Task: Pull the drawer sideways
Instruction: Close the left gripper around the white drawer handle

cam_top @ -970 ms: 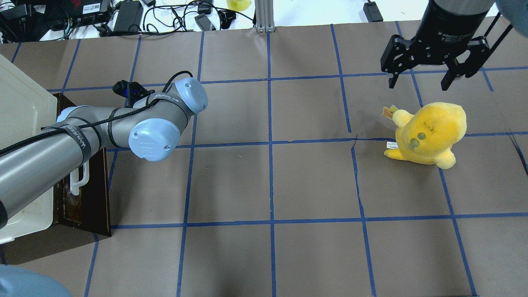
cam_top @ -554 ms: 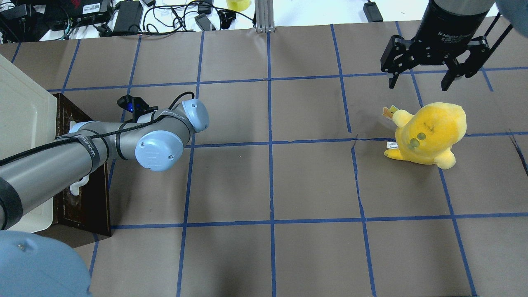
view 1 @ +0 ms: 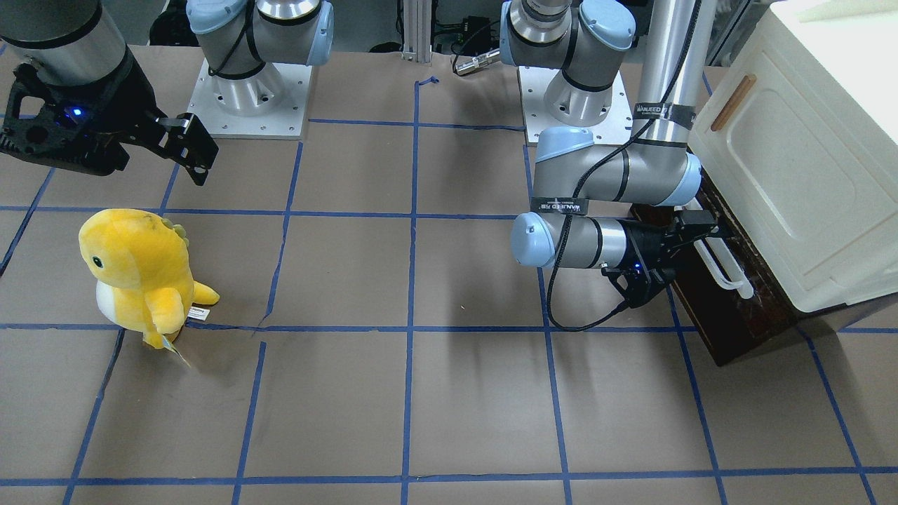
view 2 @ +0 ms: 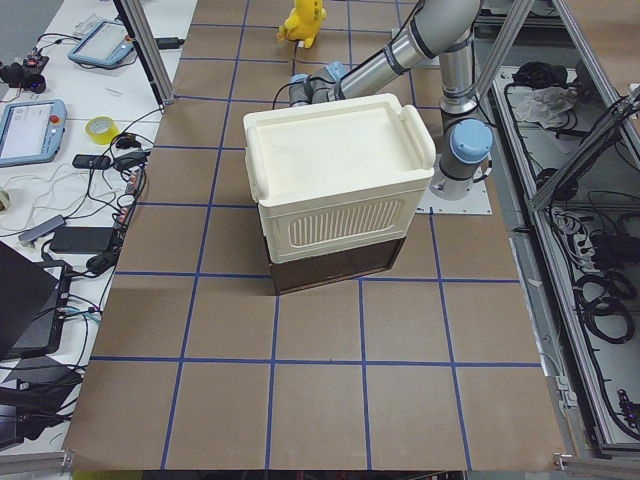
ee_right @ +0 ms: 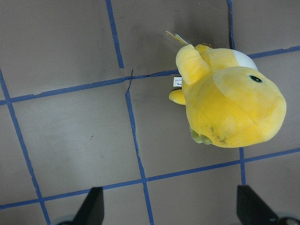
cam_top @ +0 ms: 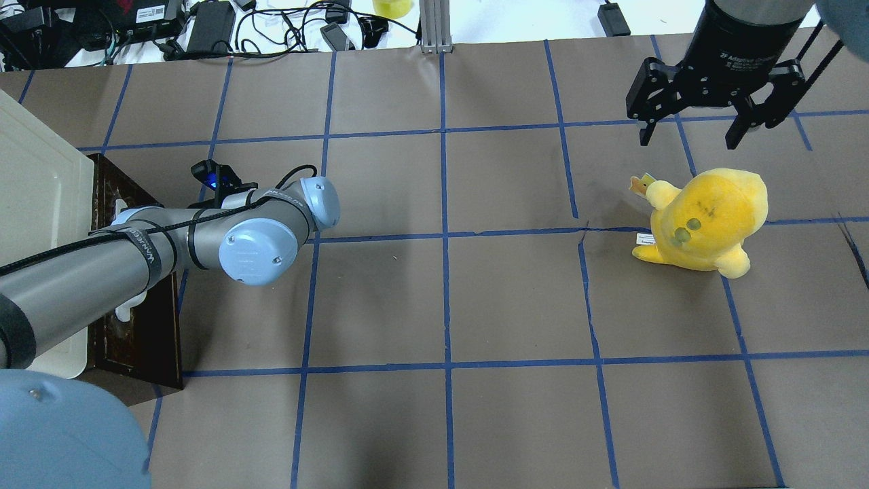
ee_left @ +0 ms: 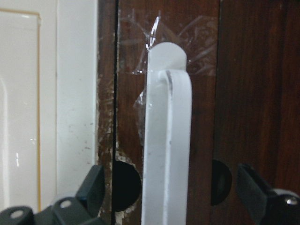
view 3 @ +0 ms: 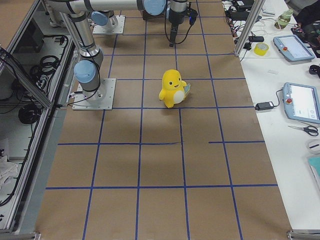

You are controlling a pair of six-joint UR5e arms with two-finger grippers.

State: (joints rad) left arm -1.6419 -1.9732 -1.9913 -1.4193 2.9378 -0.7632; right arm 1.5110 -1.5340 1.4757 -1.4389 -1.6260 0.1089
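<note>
The drawer (view 1: 733, 308) has a dark brown worn front and sits at the base of the cream cabinet (view 1: 793, 161). Its long white bar handle (view 1: 726, 266) runs along the front. My left gripper (view 1: 694, 238) is at the handle. In the left wrist view the gripper (ee_left: 173, 187) is open, with the handle (ee_left: 166, 140) between its two fingers and a gap on each side. In the overhead view my arm hides only part of that gripper, and the drawer front (cam_top: 136, 333) and bits of the handle show. My right gripper (cam_top: 699, 132) is open and empty, high above the yellow plush (cam_top: 706, 221).
The yellow plush toy (view 1: 137, 273) stands on the brown papered table (view 1: 421, 393) on my right side. The cabinet's panelled door with a small wooden handle (view 1: 733, 102) is above the drawer. Cables and devices (cam_top: 204, 27) lie beyond the table's far edge.
My left wrist has slid along the drawer front towards the near side of the overhead view. The right arm and the plush have not moved.
</note>
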